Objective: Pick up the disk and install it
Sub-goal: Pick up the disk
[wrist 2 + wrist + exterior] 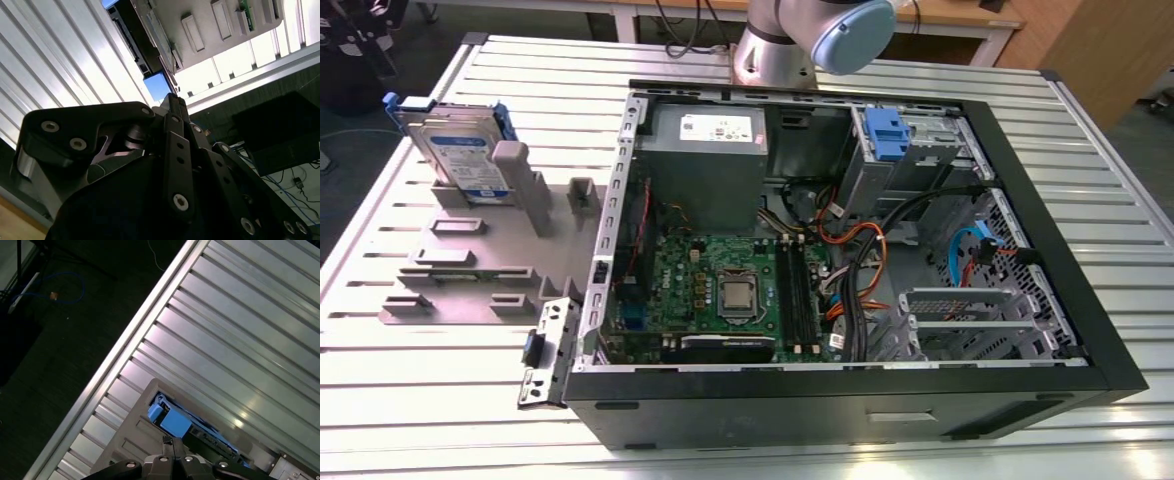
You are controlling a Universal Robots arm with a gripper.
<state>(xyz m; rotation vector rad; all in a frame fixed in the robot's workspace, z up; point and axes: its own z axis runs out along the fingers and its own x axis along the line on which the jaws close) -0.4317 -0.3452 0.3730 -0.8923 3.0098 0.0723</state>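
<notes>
The disk (458, 150) stands upright on its edge in a grey holder (507, 185) on the exterior view's left. It is a silver drive with a white-and-blue label in a blue carrier. In the first wrist view the carrier's blue top edge (170, 421) lies just beyond my gripper (168, 441), with a gap between them. In the second wrist view the gripper (173, 98) points at a small blue patch of the disk (157, 86). The fingers are shut together with nothing between them.
An open computer case (1067, 300) lies on the ribbed metal table (440, 400), with the motherboard (720, 290), cables and a blue bracket (887, 135) in its drive bay. The grey fixture plate (454, 275) sits beside the case. The arm's base (781, 50) rises behind the case.
</notes>
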